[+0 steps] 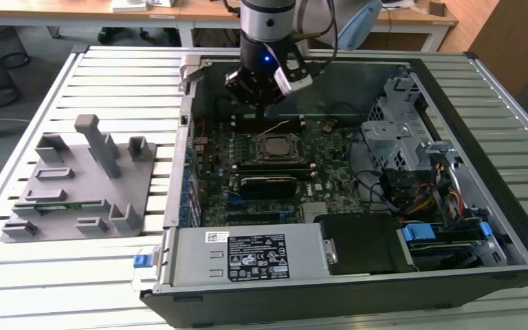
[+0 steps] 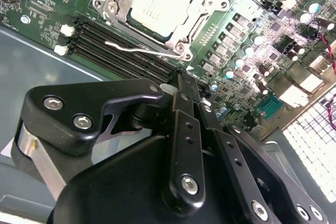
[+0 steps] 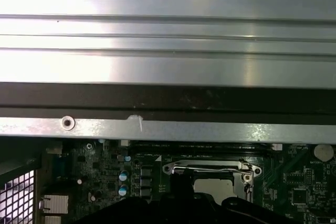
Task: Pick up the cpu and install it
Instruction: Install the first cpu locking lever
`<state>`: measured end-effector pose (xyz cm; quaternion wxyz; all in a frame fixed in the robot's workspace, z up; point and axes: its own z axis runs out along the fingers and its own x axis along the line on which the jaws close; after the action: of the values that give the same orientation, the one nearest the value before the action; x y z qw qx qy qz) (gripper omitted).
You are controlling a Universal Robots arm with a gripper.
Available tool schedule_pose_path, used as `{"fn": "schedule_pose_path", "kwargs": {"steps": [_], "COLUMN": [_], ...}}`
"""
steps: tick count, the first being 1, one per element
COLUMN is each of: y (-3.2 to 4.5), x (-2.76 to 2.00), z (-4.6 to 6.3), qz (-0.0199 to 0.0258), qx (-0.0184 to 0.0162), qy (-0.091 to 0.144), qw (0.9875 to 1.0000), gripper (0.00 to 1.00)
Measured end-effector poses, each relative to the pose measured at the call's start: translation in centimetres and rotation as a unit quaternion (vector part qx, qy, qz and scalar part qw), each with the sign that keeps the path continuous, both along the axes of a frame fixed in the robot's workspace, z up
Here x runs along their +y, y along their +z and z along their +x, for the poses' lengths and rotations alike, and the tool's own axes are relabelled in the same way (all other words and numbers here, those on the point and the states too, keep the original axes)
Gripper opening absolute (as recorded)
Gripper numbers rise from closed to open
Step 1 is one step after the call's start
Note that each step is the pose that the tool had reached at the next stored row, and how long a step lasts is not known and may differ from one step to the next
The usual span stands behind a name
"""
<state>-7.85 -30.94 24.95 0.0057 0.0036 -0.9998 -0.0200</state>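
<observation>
From where I stand, the small flat square cpu with its silvery-grey metal top (image 2: 156,4) lies flat inside the metal-framed socket (image 2: 185,34) on the green motherboard (image 1: 324,175), well inside the open black computer case (image 1: 484,206). It sits level within the frame in both wrist views, so I judge the placing itself done. The socket's thin wire retention lever (image 2: 137,50) stands off to the side of the frame in the second wrist view (it looks unlatched to me, though I cannot be sure from this angle), so the locking down may be what is left.

The black gripper (image 1: 262,103) hangs from the robot arm above the board, just beyond the socket on the side toward the case's far wall, near the long black memory slots (image 2: 115,45). Its linkage bars (image 2: 181,129) draw together toward the tip in the second wrist view, and nothing sits between them; whether the jaws are fully clenched or slightly released I cannot tell.

Off on the exterior view's left, the grey plastic fixture tray with its upright posts (image 1: 80,182) rests on the slatted white table (image 1: 53,275), well apart from the case.
</observation>
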Motion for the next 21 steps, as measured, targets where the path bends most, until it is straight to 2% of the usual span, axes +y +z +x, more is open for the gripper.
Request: {"fn": "schedule_pose_path", "kwargs": {"steps": [8, 11, 17, 21], "y": [-0.32, -0.43, -0.66, -0.82], "x": [0.0, 0.0, -0.01, 0.0], "z": [0.2, 0.29, 0.58, 0.88], "qz": [-0.0001, 0.0, 0.0029, 0.0067], "qx": [0.0, 0.0, 0.0, -0.0001], "qy": [0.001, 0.009, 0.014, 0.015], "qw": [1.0, 1.0, 0.9999, 0.9999], "gripper": [0.11, 0.11, 0.11, 0.11]}}
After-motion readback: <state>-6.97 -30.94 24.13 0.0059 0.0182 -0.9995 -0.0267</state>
